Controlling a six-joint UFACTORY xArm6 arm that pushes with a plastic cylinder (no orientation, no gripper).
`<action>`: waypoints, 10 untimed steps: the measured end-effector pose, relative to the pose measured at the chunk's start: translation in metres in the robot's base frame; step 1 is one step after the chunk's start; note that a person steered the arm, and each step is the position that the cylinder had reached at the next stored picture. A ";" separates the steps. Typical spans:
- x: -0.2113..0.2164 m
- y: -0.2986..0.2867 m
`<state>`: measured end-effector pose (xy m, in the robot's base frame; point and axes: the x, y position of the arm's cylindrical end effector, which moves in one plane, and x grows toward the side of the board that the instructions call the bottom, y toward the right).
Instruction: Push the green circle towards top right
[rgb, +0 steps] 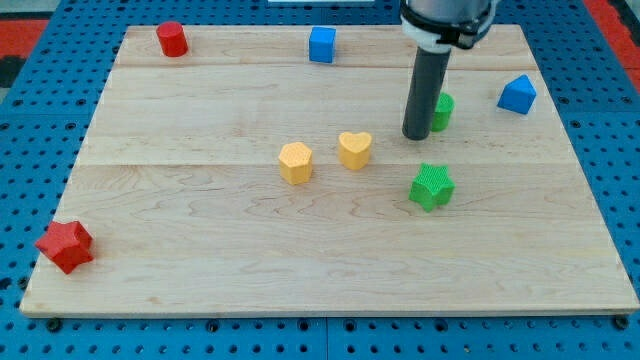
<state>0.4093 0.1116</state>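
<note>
On the big pale wooden surface, my tip touches the left side of the small round green circle block, near the view's top right, with no gripper to see.

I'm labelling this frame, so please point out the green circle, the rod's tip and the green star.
green circle block (443, 110), camera view, on its visible right part beside the rod.
my tip (416, 136), camera view, on the rod's very end.
green star block (432, 186), camera view, on its top face.
</note>
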 end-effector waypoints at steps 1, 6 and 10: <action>-0.039 0.048; -0.161 0.033; -0.170 0.036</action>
